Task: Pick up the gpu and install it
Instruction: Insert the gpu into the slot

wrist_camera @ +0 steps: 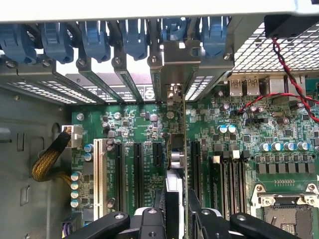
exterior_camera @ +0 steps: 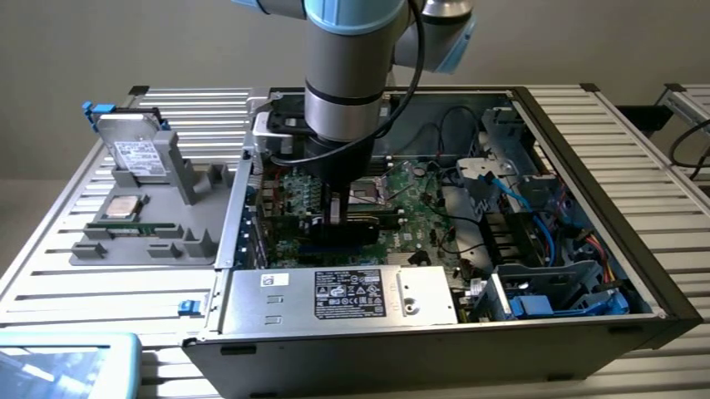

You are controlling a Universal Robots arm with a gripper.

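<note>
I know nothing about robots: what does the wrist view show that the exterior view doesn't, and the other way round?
The wrist view gives a close look at the row of blue slot clips, a white slot and a yellow sleeved cable. The exterior view takes in the robot's arm, a grey tray with a hard drive, and the silver power supply. Both show the green motherboard and the gripper holding the gpu edge-on among the slots.
</note>
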